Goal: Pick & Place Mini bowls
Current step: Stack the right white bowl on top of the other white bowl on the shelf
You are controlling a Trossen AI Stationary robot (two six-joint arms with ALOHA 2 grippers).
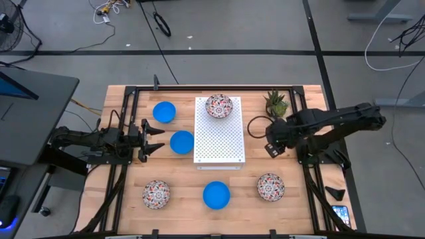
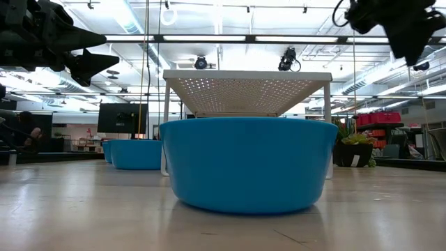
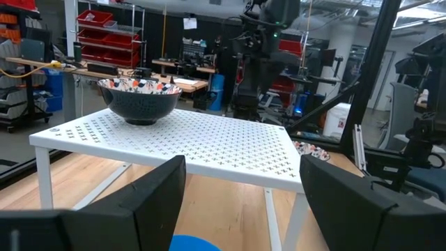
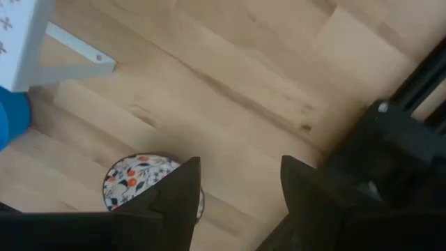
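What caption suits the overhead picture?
Six mini bowls around a white perforated board, one patterned bowl on it.

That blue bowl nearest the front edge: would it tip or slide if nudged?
The blue bowl looks rigid, squat and flat-bottomed, so it probably slides rather than tips. Its smooth walls may be slippery for the fingers.

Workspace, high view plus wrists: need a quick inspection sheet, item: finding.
Surface: wooden table, white perforated board standing on legs at centre.
Job's things: floral bowl on the board; blue bowls and floral bowls on the wood.
Clutter: potted plant at the far edge.
Grippers: left gripper open, beside a blue bowl; right gripper open, empty, right of the board.
Cables: black loop by the right arm; leads on the floor.
Surroundings: workshop shelving; no person seen.
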